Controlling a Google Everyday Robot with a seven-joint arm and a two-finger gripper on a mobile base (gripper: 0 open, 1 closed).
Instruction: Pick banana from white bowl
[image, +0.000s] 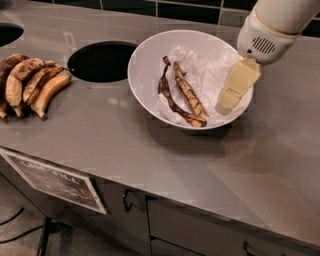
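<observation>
The white bowl (145, 75) sits on the grey counter, lined with crumpled white paper. Two shrivelled bananas lie in it. The straighter yellow-brown speckled banana (190, 95) lies on the right. A thinner, darker, curved banana (167, 97) lies against its left side. My gripper (231, 97), cream-coloured, hangs over the bowl's right side, above the paper and to the right of the banana. It touches neither banana.
A bunch of bigger bananas (30, 82) lies at the counter's left. A round hole (102, 61) is cut in the counter left of the bowl, and another (7, 34) at the far left. The counter's front edge has cabinets and a sign (55, 180) below.
</observation>
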